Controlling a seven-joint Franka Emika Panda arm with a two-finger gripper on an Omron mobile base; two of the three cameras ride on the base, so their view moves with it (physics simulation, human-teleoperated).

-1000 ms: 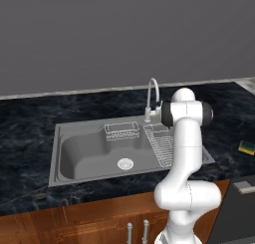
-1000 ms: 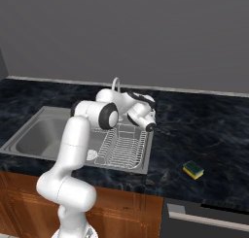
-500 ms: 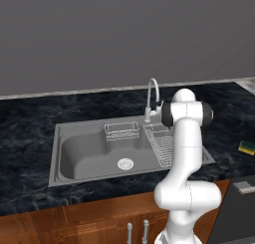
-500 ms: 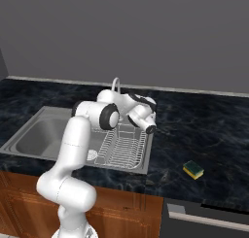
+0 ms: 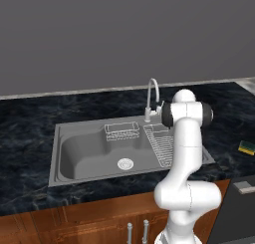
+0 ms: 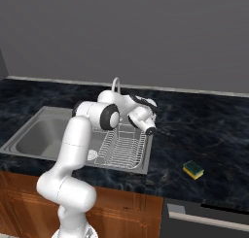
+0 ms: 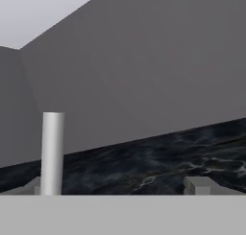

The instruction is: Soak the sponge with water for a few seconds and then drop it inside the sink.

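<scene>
A: Where's the sponge [image 6: 193, 170]?
B: On the worktop [image 6: 214, 135], at four o'clock from the sink [image 6: 34, 135], well apart.
A: Jaws?
B: Wide, holding nothing, over the rack [image 6: 121, 147].
A: Handling?
B: Probably light and squashy; pinch its long sides.

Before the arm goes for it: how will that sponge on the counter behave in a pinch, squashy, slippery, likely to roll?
The sponge is a small flat block lying on the dark counter, so it probably won't roll or tip. Its yellow body under a green top suggests soft foam that likely gives under the fingers. It looks light, so a nudge would probably slide it.
</scene>
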